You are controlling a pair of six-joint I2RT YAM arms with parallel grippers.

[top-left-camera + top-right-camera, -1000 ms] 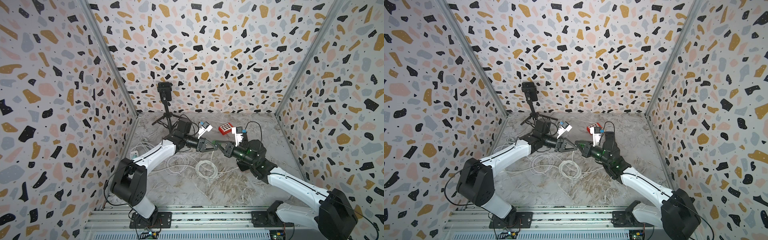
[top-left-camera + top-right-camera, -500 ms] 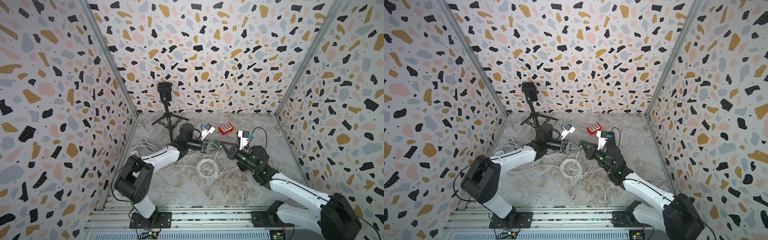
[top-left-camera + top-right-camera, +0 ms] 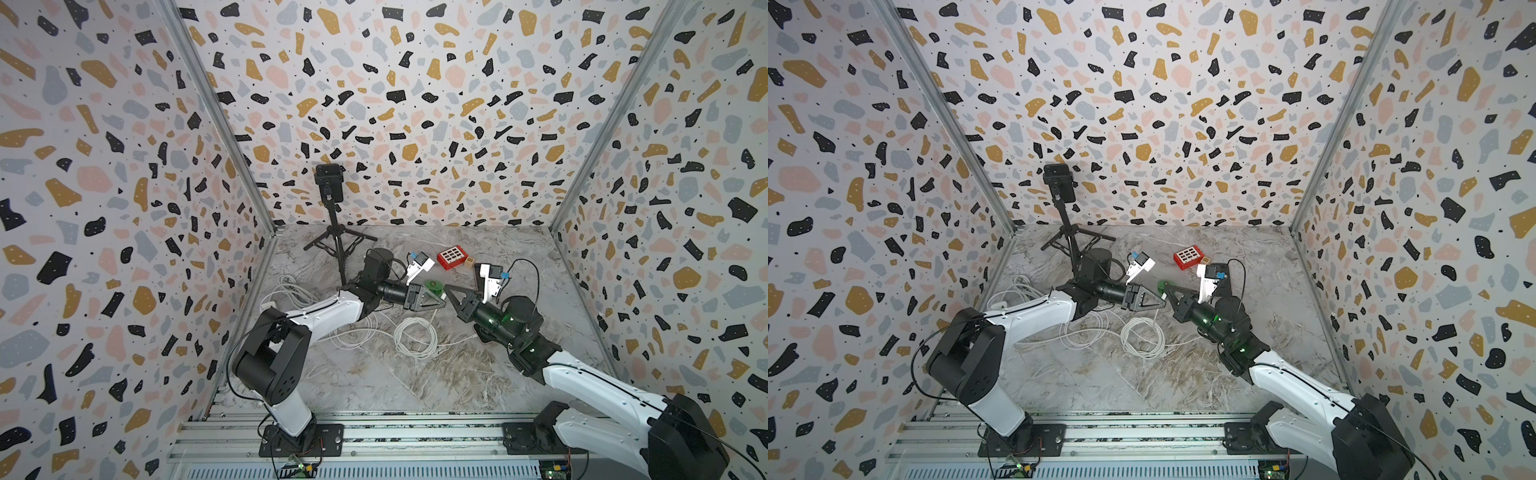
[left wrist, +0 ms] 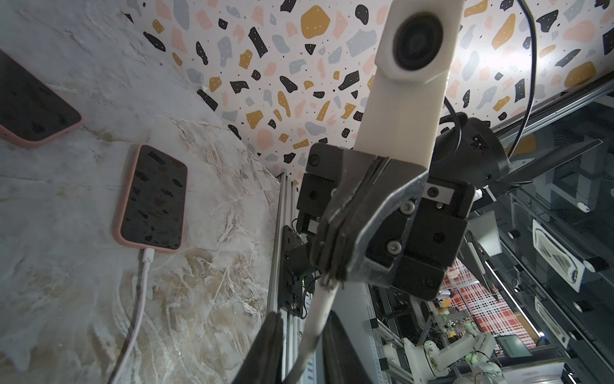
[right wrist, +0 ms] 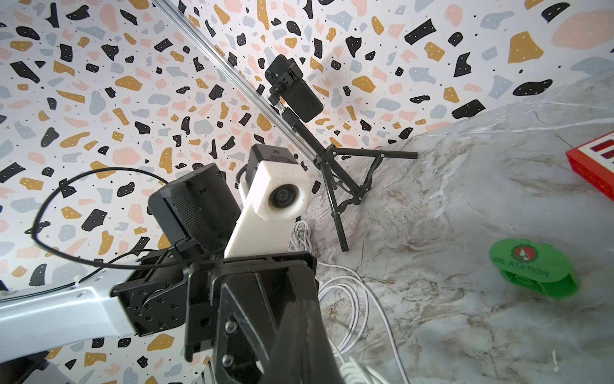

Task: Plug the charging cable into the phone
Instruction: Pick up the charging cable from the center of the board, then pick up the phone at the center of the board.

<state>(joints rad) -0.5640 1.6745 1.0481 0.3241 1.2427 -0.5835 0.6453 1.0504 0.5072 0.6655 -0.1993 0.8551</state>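
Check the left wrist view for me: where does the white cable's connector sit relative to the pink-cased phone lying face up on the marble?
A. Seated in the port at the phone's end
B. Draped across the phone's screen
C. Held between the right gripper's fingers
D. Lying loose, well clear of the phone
A: in the left wrist view the white cable's connector meets the end edge of the pink-cased phone, and the cord trails away across the marble.

My two arms have glossy white link shells and black joint housings, each bolted to a black base plate on the aluminium rail. Both carry a white wrist camera mount with a round black lens, a thin black cable looping off it. The black triangular jaws show silver screw heads; green lights glow on my right arm.
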